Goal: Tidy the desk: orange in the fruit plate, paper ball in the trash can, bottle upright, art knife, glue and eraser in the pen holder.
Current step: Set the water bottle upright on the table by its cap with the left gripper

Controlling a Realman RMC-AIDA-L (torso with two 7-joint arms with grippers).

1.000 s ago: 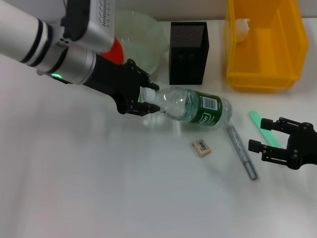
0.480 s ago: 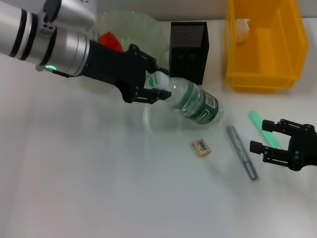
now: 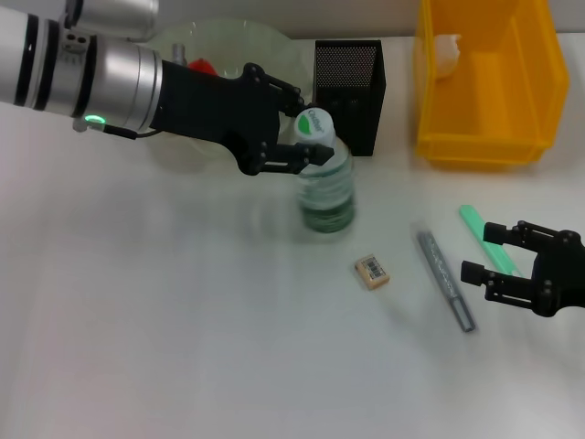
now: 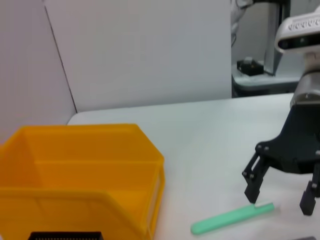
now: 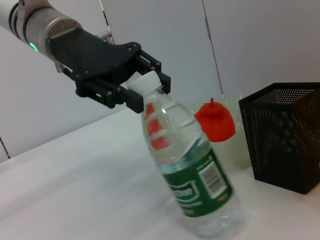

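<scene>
- Near the black pen holder point(image 3: 348, 96), the left tool point(image 3: 291, 137) clamps the neck of the tilted bottle point(image 3: 325, 183), its base on the table point(image 3: 183, 320).
- Right tool point(image 3: 489, 251), fingers apart, hovers above the green glue stick point(image 3: 487, 240).

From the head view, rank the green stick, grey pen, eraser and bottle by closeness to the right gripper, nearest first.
Measured from the right gripper:
1. Green stick, on the table below its jaws.
2. Grey pen, just toward the robot's left.
3. Eraser, farther left.
4. Bottle, farthest, held by the left gripper.
</scene>
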